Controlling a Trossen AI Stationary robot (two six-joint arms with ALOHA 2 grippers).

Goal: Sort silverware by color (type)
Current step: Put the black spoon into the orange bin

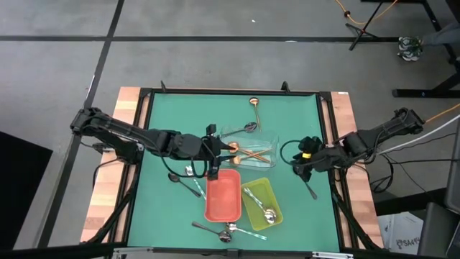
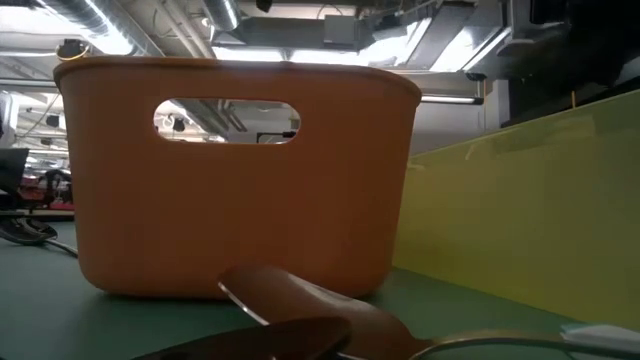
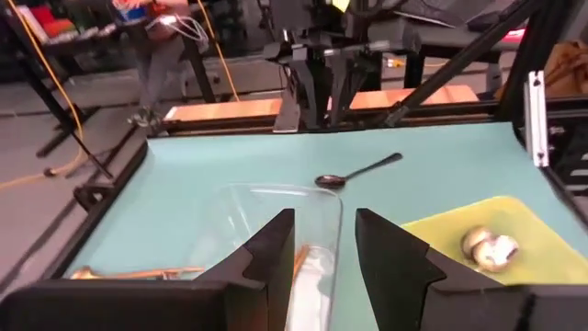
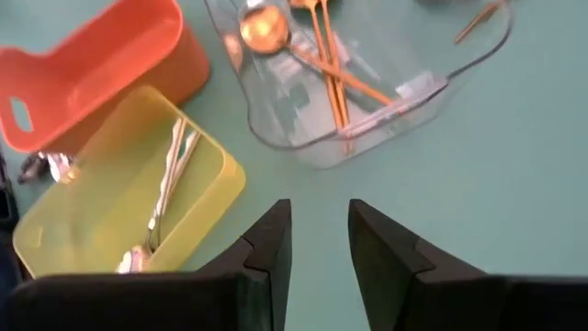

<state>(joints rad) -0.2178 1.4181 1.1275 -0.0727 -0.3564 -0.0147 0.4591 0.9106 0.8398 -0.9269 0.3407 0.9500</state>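
Step in hand: left pincer (image 1: 213, 161) hovers spread and empty over the clear tray (image 1: 267, 150) edge, copper spoons (image 1: 248, 152) just beyond it.
Next move: probably fetch a loose black spoon (image 1: 249, 127) ahead.
Right pincer (image 1: 305, 167): spread, moving beside the yellow tray (image 1: 251, 198).
Obstacle: red tray (image 1: 223, 196) close underneath.

Three trays sit mid-desk (image 1: 302, 122): the clear tray (image 1: 267, 144) farthest, the red tray (image 1: 223, 196) nearer on the left, the yellow-green tray (image 1: 253, 205) just right of it. Spoons lie in the clear tray (image 1: 248, 152) and in the yellow-green one (image 1: 267, 214). More silverware (image 1: 228, 232) lies nearest, and one spoon (image 1: 254, 105) lies at the far edge.
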